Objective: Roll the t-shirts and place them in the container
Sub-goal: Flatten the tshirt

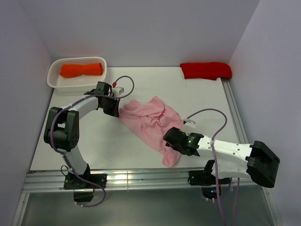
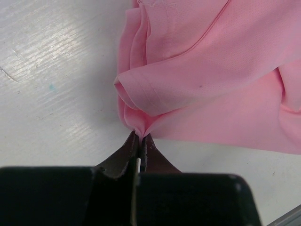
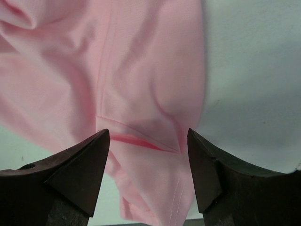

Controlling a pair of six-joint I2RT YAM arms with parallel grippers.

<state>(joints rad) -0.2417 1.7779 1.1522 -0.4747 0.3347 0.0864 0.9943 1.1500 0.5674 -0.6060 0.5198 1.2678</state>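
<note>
At the centre of the counter (image 1: pixel 84 136) the pink t-shirt (image 1: pixel 150 120) lies crumpled, and you have it between both arms. Its long axis runs on a diagonal in the top view, from centre left down to the lower right. Your left jaws are clamped together on a pinch of cloth at the upper-left end; in the left wrist view the fold (image 2: pixel 141 120) gathers right at the tips and the rest of the shirt spreads away toward the upper right of the frame. Your right jaws stand wide apart over the lower-right end, where a hem seam (image 3: pixel 136 140) crosses the gap between them; you cannot tell whether they touch the cloth. Each arm is nearest its own end, so the coming move likely turns on the right jaws closing on that hem. You count three t-shirts: this pink one, an orange t-shirt (image 1: pixel 81 69) bundled in the one white basket (image 1: pixel 51 77) at upper left, and a red t-shirt (image 1: pixel 206 70) bundled at upper right.
</note>
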